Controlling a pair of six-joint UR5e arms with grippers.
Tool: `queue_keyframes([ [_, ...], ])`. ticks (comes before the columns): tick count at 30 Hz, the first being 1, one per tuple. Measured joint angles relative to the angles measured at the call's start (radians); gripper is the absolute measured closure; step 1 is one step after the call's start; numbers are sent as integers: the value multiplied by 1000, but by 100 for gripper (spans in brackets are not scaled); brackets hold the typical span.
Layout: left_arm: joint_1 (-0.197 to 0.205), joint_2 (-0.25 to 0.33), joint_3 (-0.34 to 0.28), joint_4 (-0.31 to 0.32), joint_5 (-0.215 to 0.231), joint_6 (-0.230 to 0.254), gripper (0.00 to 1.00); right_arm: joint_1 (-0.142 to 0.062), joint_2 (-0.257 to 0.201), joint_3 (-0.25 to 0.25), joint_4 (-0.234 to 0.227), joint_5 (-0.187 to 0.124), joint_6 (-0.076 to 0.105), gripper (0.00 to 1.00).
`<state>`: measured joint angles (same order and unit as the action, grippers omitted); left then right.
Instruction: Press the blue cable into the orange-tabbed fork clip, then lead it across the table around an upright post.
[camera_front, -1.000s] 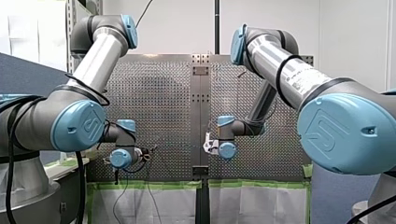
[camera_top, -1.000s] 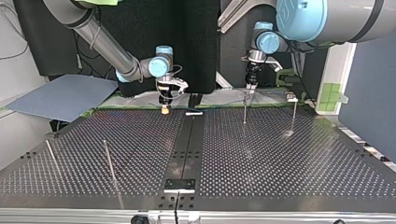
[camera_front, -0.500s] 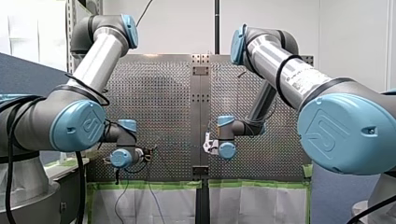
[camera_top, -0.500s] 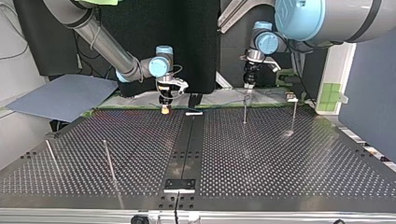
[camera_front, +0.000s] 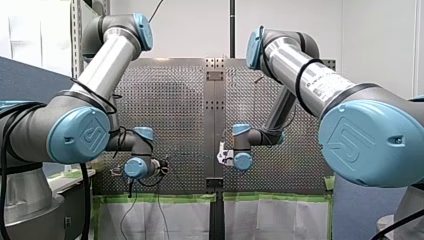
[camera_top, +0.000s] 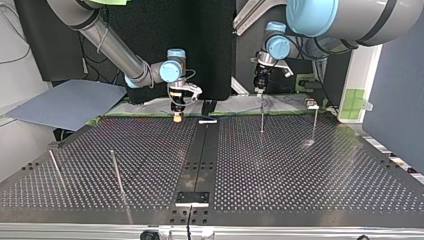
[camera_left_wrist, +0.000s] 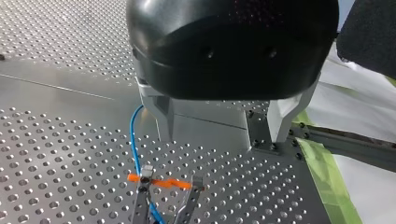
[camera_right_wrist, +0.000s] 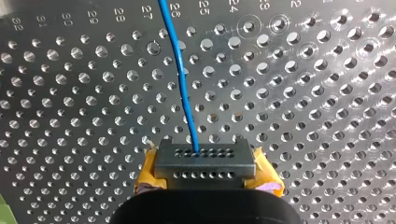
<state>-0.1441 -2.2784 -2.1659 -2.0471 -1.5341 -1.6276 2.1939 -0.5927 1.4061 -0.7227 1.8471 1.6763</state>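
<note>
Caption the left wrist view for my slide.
Open left gripper hovers over the perforated table, blue cable running to the orange-tabbed clip.

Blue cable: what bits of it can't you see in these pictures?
- Left wrist view: the blue cable slips behind a finger of my left pincer.
- Same view: the picture edge cuts off the fork clip's base.
- Right wrist view: my right pincer covers the gripped part.
- Front view: cable too thin to spot.
</note>
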Motion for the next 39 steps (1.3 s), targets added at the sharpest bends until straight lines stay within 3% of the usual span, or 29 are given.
queue_keyframes([
  [6, -24, 0, 15, 3, -32, -6, 0, 0, 1, 0, -1, 0, -1, 100],
  [16, -62, 0, 81, -33, -54, -69, 0, 0, 2, 0, 0, -4, -2, 100],
  [28, -112, 0, 125, -39, -163, -49, 0, 0, 2, -1, 0, -5, -3, 100],
  [39, -138, -3, 187, -88, -282, -55, 0, 0, 3, -1, 0, -5, -2, 100],
])
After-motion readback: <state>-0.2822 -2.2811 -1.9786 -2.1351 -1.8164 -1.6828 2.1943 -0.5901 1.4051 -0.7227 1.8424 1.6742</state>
